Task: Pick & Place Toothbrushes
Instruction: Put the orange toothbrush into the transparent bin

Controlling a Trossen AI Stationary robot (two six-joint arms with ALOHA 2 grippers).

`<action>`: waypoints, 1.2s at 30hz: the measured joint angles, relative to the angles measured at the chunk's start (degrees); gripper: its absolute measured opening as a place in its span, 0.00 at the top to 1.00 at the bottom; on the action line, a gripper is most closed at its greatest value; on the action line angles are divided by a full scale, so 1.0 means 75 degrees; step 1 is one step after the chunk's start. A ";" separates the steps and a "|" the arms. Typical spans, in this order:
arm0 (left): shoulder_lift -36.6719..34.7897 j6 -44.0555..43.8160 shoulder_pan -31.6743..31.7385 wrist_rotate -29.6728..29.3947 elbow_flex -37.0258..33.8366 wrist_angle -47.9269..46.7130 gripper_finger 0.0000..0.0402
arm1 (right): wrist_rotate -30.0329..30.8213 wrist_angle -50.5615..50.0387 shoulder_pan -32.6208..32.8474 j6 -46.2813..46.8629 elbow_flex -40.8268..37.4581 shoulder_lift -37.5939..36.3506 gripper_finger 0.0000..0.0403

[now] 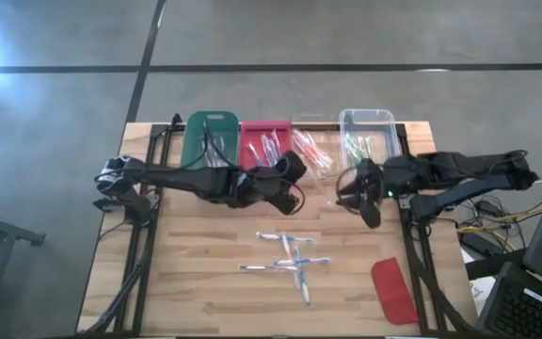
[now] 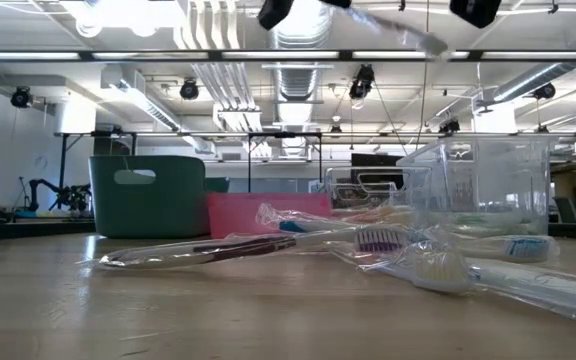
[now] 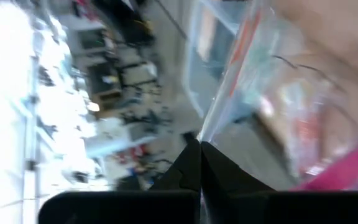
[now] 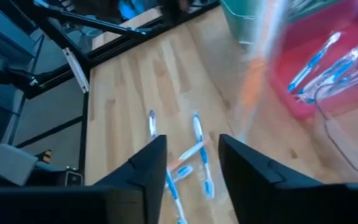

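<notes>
Toothbrushes (image 1: 293, 260) lay loose in a small cluster on the wooden table (image 1: 205, 254), wrapped in clear film, near its front middle. More sat in the row of bins at the back: a green bin (image 1: 210, 137), a red bin (image 1: 264, 141) with blue-accented ones, and a clear bin (image 1: 367, 132) with green ones. Left gripper (image 1: 293, 168) hovered by the red bin, fingers (image 3: 194, 168) clenched on a wrapped toothbrush (image 3: 241, 68). Right gripper (image 1: 348, 193) hung near the clear bin, fingers (image 4: 148, 168) parted, gripping nothing; a blurred orange-accented toothbrush (image 4: 257, 74) showed just ahead of them. A red lid (image 1: 394, 290) rested at the table's front right.
</notes>
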 joint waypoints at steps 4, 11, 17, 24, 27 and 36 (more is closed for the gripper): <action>0.0000 0.0952 -0.0104 -0.0007 0.0000 0.0939 1.00 | -0.0452 0.0000 -0.0656 -0.0445 0.0046 0.0082 0.57; 0.0000 0.1506 -0.0118 -0.0006 0.0000 0.1342 1.00 | -0.0495 0.0023 -0.1226 -0.0962 0.0085 0.0127 0.47; 0.0000 0.1535 -0.0115 0.0108 0.0000 0.1412 1.00 | -0.0668 0.0062 -0.1296 -0.1246 0.0085 0.0438 0.42; 0.0000 0.1509 -0.0115 0.0134 0.0000 0.1484 1.00 | -0.0634 0.0432 -0.1303 -0.1669 0.0123 0.0919 0.40; 0.0000 0.1506 -0.0115 0.0130 0.0000 0.1479 1.00 | -0.0609 0.0423 -0.1340 -0.1746 0.0207 0.0967 0.45; 0.0000 0.1431 -0.0110 0.0100 0.0000 0.1307 1.00 | -0.0583 0.0425 -0.1609 -0.1737 0.0300 0.0817 0.73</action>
